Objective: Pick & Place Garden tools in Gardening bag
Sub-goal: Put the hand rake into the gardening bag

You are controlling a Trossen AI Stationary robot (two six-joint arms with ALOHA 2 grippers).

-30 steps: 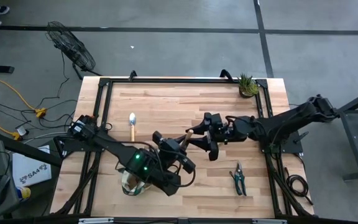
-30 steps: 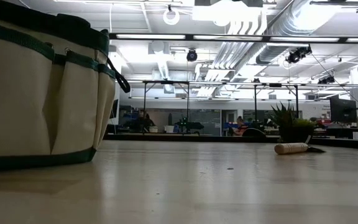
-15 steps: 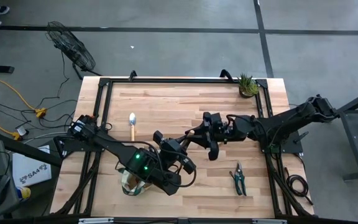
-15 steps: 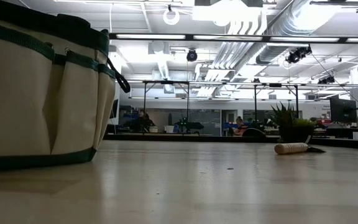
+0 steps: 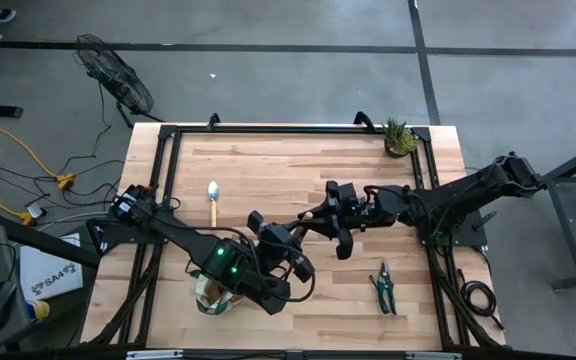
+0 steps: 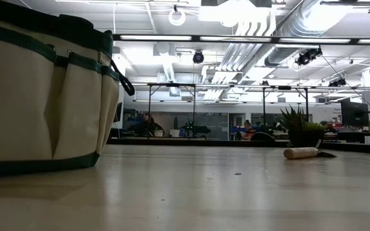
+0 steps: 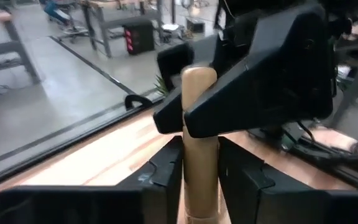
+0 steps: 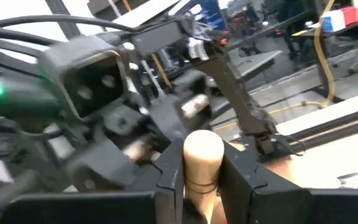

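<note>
Both grippers, left and right, apparently clamp one wooden-handled tool mid-bench; one trowel at nine o'clock, one pruner at four, one bag.

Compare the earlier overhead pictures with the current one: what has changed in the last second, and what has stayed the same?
Almost nothing moved. The right gripper has closed on the wooden-handled tool the left gripper already held at mid-table. The trowel, pruners and gardening bag lie unchanged.

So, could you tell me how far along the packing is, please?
Nothing visibly packed; inside the bag cannot be seen. In hand: both the left gripper and right gripper clamp one wooden-handled tool mid-table. Remaining: a trowel and pruners lie on the table.
</note>
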